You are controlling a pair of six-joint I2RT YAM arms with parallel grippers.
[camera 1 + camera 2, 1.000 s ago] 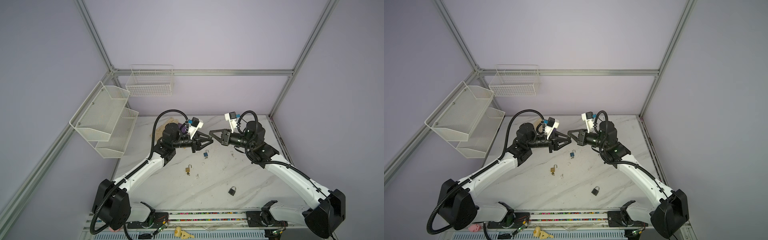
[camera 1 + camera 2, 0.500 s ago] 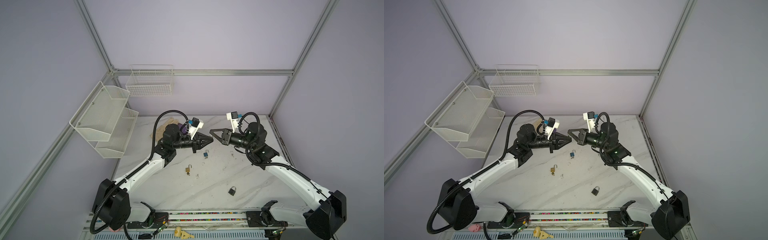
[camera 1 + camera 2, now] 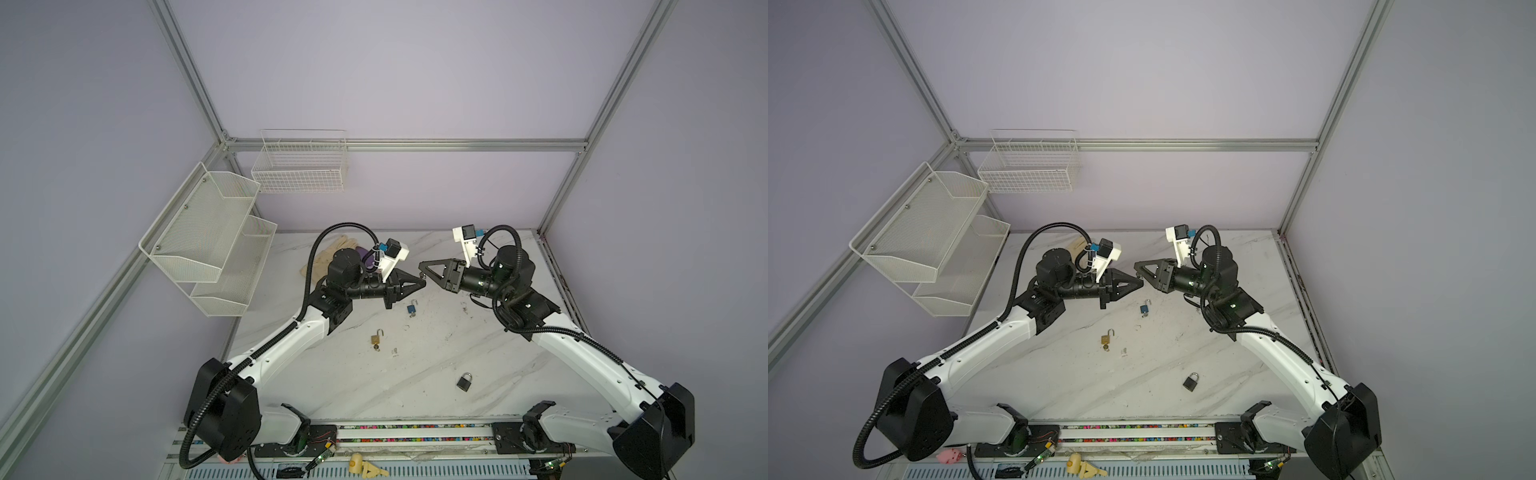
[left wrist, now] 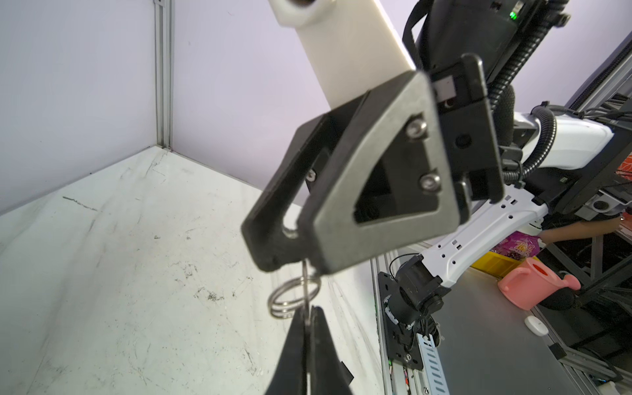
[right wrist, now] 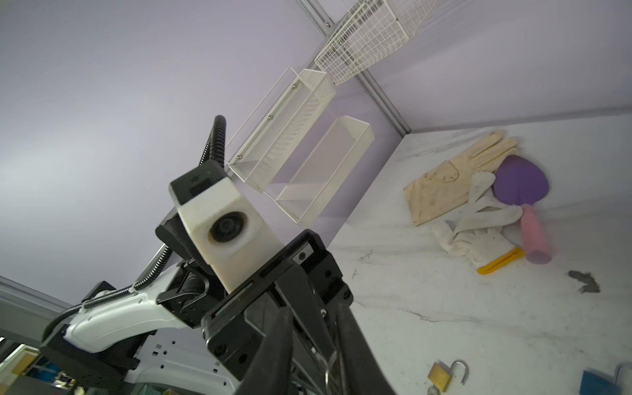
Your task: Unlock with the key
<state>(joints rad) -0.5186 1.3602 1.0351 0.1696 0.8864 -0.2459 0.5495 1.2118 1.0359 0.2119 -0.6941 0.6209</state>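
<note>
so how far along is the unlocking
Done: gold padlock and blue padlock lie with shackles open. In hand: left gripper pinches the key in mid-air, right gripper facing it tip to tip. To do: black padlock, shackle closed.

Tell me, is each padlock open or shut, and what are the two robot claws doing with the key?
brass padlock: shackle open
blue padlock: shackle open
dark grey padlock: shackle shut
left gripper: shut on the blade of the small silver key
right gripper: jaws slightly apart around the key's head
small silver key: held in the air between both grippers, wire ring hanging from it
</note>
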